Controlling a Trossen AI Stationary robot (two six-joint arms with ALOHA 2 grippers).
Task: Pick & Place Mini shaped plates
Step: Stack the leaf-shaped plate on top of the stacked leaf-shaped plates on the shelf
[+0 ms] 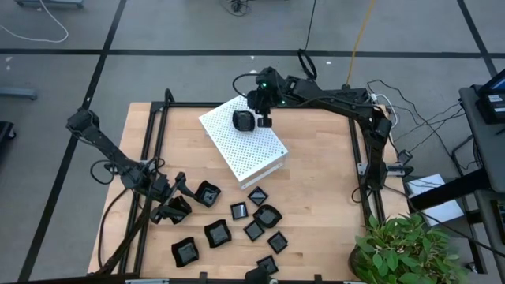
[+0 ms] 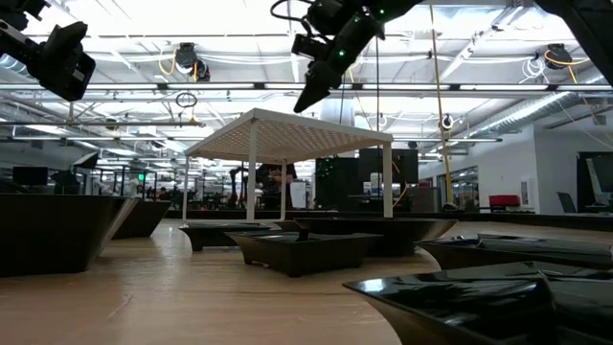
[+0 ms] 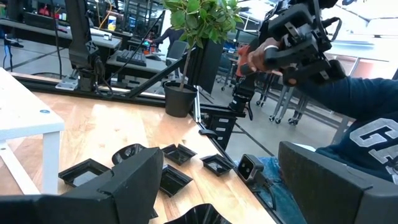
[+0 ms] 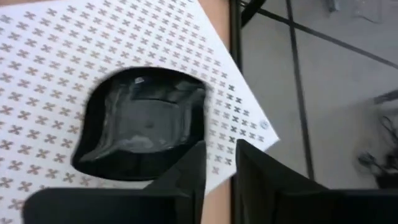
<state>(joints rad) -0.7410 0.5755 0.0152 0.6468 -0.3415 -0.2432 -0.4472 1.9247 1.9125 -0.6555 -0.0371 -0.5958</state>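
One black mini plate (image 1: 243,121) lies flat on the top of the white perforated box (image 1: 245,150), near the box's far corner; it also shows in the right wrist view (image 4: 140,127). My right gripper (image 1: 265,120) hovers just above the box beside this plate, with a narrow gap between its fingers (image 4: 221,171). Several more black mini plates (image 1: 254,229) lie on the wooden table near its front edge. My left gripper (image 1: 173,201) is wide open well above the leftmost plates, with one plate's wavy rim (image 3: 202,214) in view between its fingers.
In the low view the white box (image 2: 287,134) stands on legs, with the right gripper (image 2: 308,99) above its top. A potted plant (image 1: 402,248) stands on the table's front right corner. A person in a dark blue top (image 3: 367,137) stands beyond the table's front edge.
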